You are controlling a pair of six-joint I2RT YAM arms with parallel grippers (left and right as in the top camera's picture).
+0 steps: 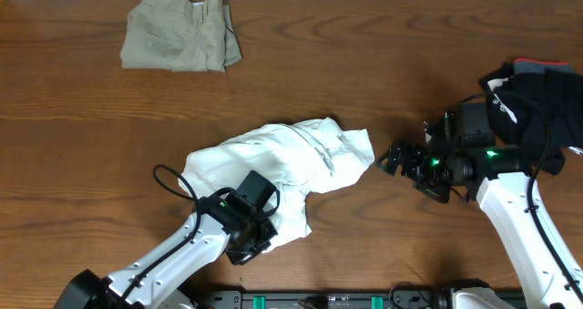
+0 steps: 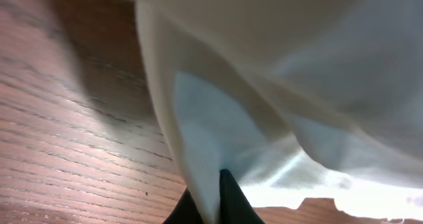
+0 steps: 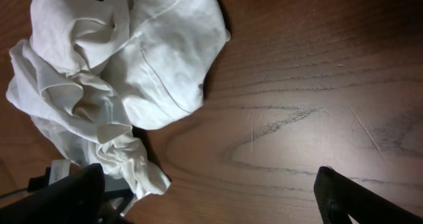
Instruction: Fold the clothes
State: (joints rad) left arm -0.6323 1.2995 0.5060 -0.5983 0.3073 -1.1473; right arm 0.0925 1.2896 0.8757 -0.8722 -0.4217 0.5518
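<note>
The white T-shirt (image 1: 291, 163) lies crumpled in a heap at the middle of the wooden table; no black print shows. My left gripper (image 1: 250, 241) is shut on the shirt's near edge; in the left wrist view the white cloth (image 2: 264, 98) is pinched between the black fingertips (image 2: 215, 204) and hangs over the wood. My right gripper (image 1: 393, 157) is open and empty, just right of the heap; the right wrist view shows the shirt (image 3: 119, 72) at the upper left, apart from its fingers (image 3: 211, 194).
Folded khaki-beige trousers (image 1: 180, 43) lie at the far left. A black bundle (image 1: 537, 104) sits at the right edge, behind my right arm. Bare wood table (image 1: 410, 63) lies between them.
</note>
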